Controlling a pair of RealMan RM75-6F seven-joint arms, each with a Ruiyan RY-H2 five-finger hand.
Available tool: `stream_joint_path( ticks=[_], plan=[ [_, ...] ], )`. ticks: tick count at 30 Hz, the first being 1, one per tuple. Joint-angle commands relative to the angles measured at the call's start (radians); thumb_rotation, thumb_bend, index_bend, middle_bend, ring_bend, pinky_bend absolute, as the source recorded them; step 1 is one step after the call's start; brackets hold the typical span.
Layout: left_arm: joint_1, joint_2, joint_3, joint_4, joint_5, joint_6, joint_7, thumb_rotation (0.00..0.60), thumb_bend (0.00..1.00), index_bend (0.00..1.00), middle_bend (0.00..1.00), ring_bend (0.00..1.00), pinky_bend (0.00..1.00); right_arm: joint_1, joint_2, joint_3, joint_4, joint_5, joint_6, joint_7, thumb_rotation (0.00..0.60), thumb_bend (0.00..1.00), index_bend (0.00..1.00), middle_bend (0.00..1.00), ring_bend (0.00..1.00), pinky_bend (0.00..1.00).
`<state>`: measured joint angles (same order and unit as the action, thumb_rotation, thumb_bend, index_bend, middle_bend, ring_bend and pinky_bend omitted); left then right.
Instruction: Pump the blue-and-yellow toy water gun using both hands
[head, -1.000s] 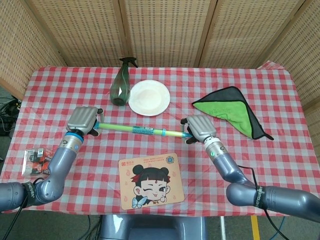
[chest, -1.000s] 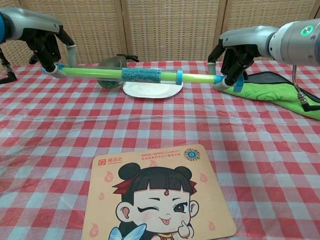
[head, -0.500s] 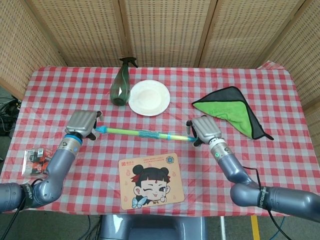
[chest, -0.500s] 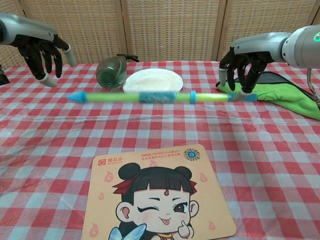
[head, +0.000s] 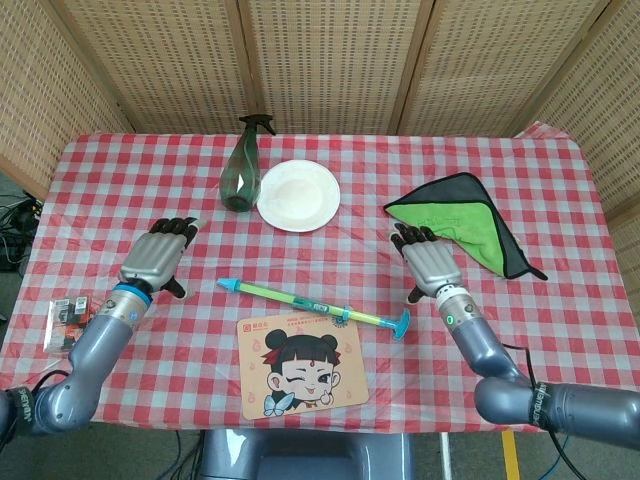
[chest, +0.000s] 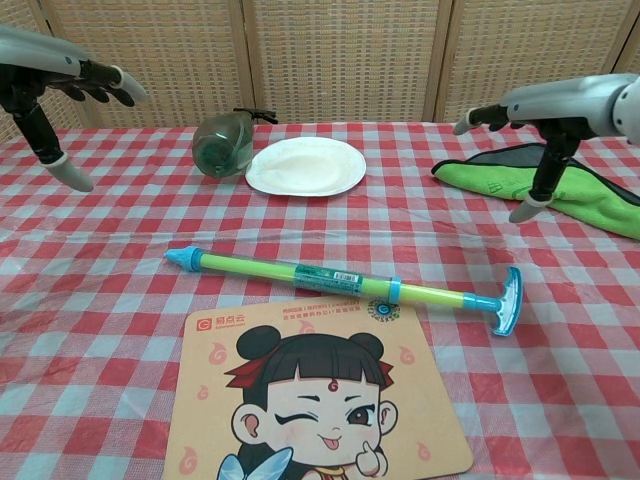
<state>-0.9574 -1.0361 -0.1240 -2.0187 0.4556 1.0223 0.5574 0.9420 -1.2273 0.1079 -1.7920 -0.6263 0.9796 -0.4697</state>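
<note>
Both hands hover with fingers spread and holding nothing, the left hand (head: 155, 258) and right hand (head: 430, 262) well apart, while between them, nearer the robot, the water gun (chest: 345, 283) lies on the checked tablecloth (head: 520, 310), touching the cartoon mat's (head: 300, 362) far edge.

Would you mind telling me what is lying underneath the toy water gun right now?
The water gun lies mostly on the checked tablecloth; its middle crosses the cartoon mat's far edge. Whether anything lies beneath the mat cannot be seen.

one water gun (head: 312, 303), one plate (head: 299, 195), two hands (head: 158, 254)
</note>
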Motion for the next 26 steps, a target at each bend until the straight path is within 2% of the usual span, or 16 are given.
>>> stream_joint_path(
  ticks=[1, 3, 5, 11, 14, 20, 26],
  plan=[
    [0.17, -0.028, 0.07, -0.031, 0.313, 0.229, -0.076, 0.6, 0.12, 0.0, 0.0, 0.0, 0.0, -0.093, 0.02, -0.028, -0.043, -0.139, 0.105, 0.068, 0.6, 0.2, 0.0, 0.0, 0.0, 0.0],
    [0.266, -0.081, 0.137, 0.0, 0.483, 0.375, -0.079, 0.6, 0.12, 0.0, 0.0, 0.0, 0.0, -0.171, 0.019, -0.06, -0.053, -0.254, 0.191, 0.125, 0.6, 0.2, 0.0, 0.0, 0.0, 0.0],
    [0.343, -0.121, 0.189, 0.038, 0.611, 0.467, -0.105, 0.6, 0.12, 0.0, 0.0, 0.0, 0.0, -0.239, 0.012, -0.1, -0.046, -0.374, 0.27, 0.169, 0.6, 0.2, 0.0, 0.0, 0.0, 0.0],
    [0.523, -0.221, 0.291, 0.214, 0.853, 0.633, -0.192, 0.6, 0.12, 0.0, 0.0, 0.0, 0.0, -0.402, -0.027, -0.177, 0.033, -0.619, 0.445, 0.302, 0.6, 0.2, 0.0, 0.0, 0.0, 0.0],
    [0.592, -0.254, 0.319, 0.292, 0.902, 0.666, -0.231, 0.6, 0.12, 0.0, 0.0, 0.0, 0.0, -0.464, -0.043, -0.204, 0.08, -0.688, 0.5, 0.328, 0.6, 0.2, 0.0, 0.0, 0.0, 0.0],
    [0.713, -0.295, 0.335, 0.434, 0.966, 0.733, -0.335, 0.6, 0.12, 0.0, 0.0, 0.0, 0.0, -0.569, -0.07, -0.247, 0.158, -0.794, 0.587, 0.334, 0.6, 0.2, 0.0, 0.0, 0.0, 0.0],
    [0.763, -0.292, 0.322, 0.473, 1.001, 0.753, -0.372, 0.6, 0.12, 0.0, 0.0, 0.0, 0.0, -0.621, -0.084, -0.256, 0.192, -0.839, 0.602, 0.357, 0.6, 0.2, 0.0, 0.0, 0.0, 0.0]
  ],
)
